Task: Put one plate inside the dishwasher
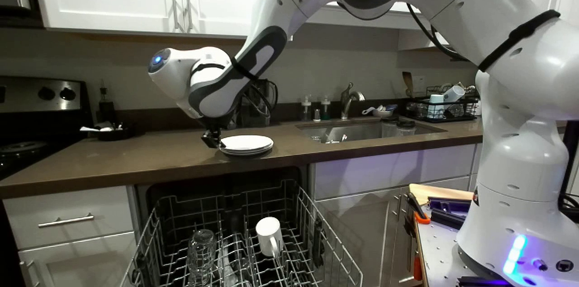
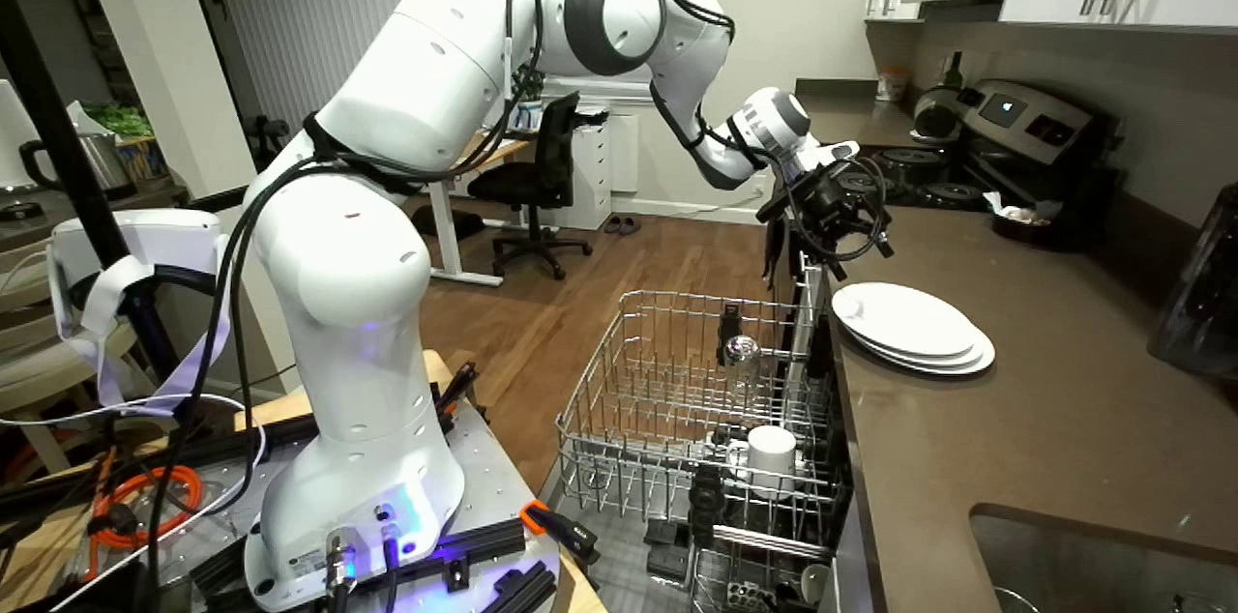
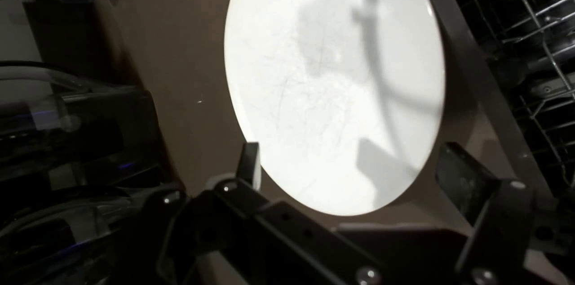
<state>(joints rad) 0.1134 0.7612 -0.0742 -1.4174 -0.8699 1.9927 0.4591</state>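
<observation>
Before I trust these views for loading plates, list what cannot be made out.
Fine marks on the round white top plate: too blurred in the wrist view to identify.
Middles of the round white lower plates: covered by the top plate in both exterior views.
Bottom of the dark-lined dishwasher: cut off by the picture's lower edge in both exterior views.

All 3 views share the top plate and dishwasher (the wrist view closest, facing down).
</observation>
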